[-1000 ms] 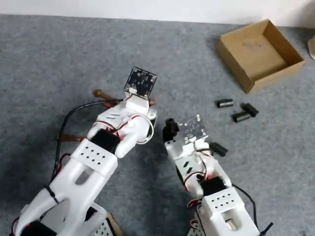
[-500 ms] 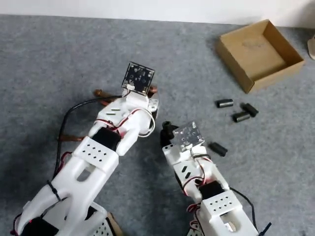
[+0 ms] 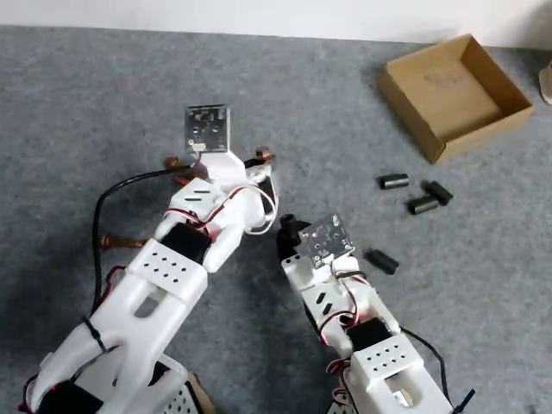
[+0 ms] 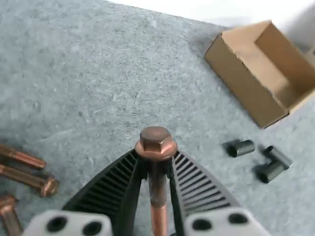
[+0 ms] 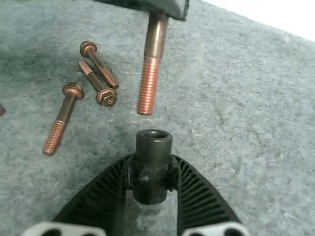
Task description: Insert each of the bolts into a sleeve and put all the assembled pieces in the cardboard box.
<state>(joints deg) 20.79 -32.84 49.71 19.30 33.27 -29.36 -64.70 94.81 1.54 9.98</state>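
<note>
Bolt (image 4: 156, 143) hangs pinched in the closed left gripper (image 4: 157, 164), its threaded tip just above the sleeve (image 5: 153, 162). Right gripper (image 5: 153, 172) clamps that upright sleeve, well apart from the cardboard box (image 3: 410, 118).

This looks like a robotics lab or hobby workbench: a table covered in grey felt (image 3: 103, 95) against a bare white wall (image 3: 259, 13), two white plastic arms (image 3: 164, 276) mounted side by side, and loose hardware of copper bolts (image 5: 60, 120) and black sleeves (image 3: 394, 181) near a plain cardboard box (image 3: 448, 90).
</note>
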